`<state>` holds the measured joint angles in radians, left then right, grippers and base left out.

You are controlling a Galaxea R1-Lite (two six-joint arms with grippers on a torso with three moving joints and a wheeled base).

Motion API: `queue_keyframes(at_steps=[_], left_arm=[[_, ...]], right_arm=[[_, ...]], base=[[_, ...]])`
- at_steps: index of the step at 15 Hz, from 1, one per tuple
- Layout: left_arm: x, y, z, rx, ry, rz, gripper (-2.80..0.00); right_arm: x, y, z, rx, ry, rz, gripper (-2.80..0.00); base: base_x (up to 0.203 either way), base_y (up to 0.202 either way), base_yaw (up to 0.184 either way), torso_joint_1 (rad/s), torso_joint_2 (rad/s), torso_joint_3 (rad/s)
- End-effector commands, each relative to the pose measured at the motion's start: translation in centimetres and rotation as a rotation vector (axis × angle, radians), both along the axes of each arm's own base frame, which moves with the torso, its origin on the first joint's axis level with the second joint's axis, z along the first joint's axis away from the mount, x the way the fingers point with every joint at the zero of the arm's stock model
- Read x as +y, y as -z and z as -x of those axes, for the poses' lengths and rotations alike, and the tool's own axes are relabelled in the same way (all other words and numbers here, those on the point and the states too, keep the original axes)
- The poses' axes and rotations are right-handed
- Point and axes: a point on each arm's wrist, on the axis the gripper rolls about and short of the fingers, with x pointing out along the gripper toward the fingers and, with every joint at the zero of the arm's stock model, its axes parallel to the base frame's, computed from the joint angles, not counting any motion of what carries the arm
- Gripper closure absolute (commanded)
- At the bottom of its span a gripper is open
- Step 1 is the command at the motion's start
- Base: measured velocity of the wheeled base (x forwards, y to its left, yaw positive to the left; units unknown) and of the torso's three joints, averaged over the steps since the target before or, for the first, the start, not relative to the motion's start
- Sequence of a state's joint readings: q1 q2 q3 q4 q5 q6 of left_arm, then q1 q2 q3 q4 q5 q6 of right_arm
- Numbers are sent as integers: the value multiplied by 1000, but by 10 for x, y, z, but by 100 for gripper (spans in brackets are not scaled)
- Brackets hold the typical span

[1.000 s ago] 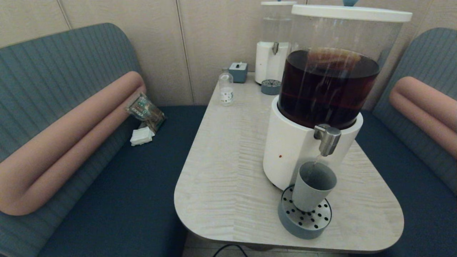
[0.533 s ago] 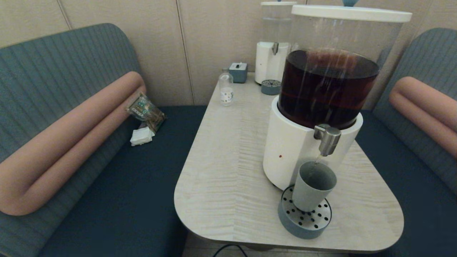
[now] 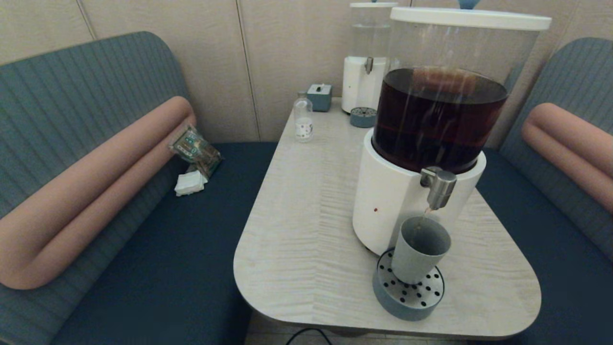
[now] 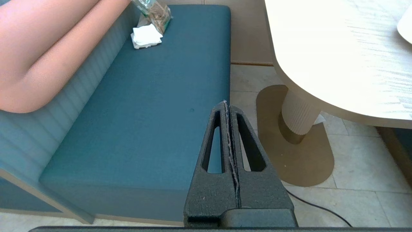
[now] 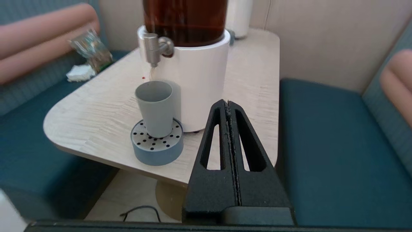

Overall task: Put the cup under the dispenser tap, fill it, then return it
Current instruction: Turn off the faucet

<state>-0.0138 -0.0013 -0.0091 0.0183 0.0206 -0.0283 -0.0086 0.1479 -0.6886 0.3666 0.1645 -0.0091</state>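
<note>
The grey-blue cup [image 3: 417,249] [image 5: 155,108] stands upright on the round perforated drip tray [image 3: 408,297] [image 5: 157,145], right under the brushed-steel dispenser tap [image 3: 438,187] [image 5: 153,48] of the big white-based dispenser [image 3: 407,191] with dark brown liquid. A thin thread of liquid runs from the nozzle into the cup. Neither arm shows in the head view. My right gripper [image 5: 228,103] is shut and empty, held low off the table's near right edge, apart from the cup. My left gripper [image 4: 225,103] is shut and empty, parked low beside the left bench seat.
At the back of the table [image 3: 306,230] stand a smaller clear-liquid dispenser [image 3: 366,62] with its own drip tray [image 3: 363,116], a small clear labelled bottle [image 3: 303,120] and a little blue box [image 3: 319,97]. On the left bench lie a snack packet [image 3: 194,148] and white napkins [image 3: 190,183].
The cup stays put under the tap while liquid keeps trickling in. Neither gripper comes into the head view.
</note>
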Motion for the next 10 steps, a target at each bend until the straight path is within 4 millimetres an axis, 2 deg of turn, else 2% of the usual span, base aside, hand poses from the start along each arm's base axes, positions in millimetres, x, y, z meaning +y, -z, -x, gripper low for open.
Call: queue_keyframes(at_steps=[1, 2, 4, 7, 10], left_arm=[[0, 0, 0, 0, -1, 0, 0], [0, 0, 0, 0, -1, -1, 0], [0, 0, 0, 0, -1, 1, 0], [0, 0, 0, 0, -1, -1, 0], [0, 0, 0, 0, -1, 1, 0]], right_arm=[[-1, 17, 16, -71, -7, 1, 0], [-1, 26, 17, -76, -3, -3, 0], [-2, 39, 7, -27, 46, -25, 0], [-2, 65, -18, 32, 61, -20, 0], [-3, 91, -45, -43, 94, -10, 0]], base=[[0, 0, 0, 0, 0, 0], [0, 0, 0, 0, 0, 0], [0, 0, 0, 0, 0, 0], [0, 0, 0, 0, 0, 0], [0, 0, 0, 0, 0, 0]])
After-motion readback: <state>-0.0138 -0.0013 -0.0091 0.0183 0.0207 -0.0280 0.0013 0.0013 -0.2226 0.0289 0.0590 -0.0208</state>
